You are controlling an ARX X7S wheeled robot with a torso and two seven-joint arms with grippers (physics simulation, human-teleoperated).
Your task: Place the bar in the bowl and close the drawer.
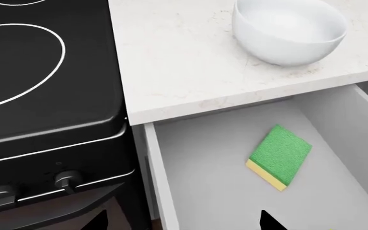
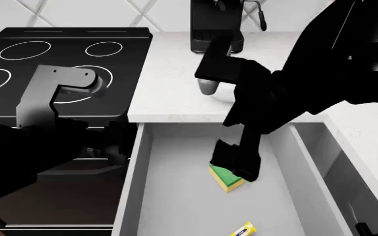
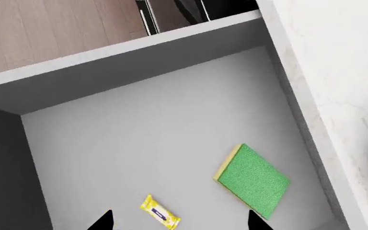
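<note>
The drawer (image 2: 134,187) stands open under the counter, with a grey inside. The yellow-wrapped bar (image 2: 243,230) lies on its floor near the front. In the right wrist view the bar (image 3: 159,213) sits between the open fingertips of my right gripper (image 3: 180,224), which hangs above it and does not touch it. The white bowl (image 1: 289,31) stands on the counter above the drawer's back edge; my right arm hides it in the head view. My left gripper (image 1: 182,225) is open and empty, hanging over the drawer's left wall (image 1: 158,177) beside the stove.
A green sponge (image 3: 254,181) with a yellow underside lies in the drawer next to the bar. The black stove (image 2: 57,54) fills the left. A coffee machine (image 2: 216,24) stands at the back of the white counter (image 2: 175,78).
</note>
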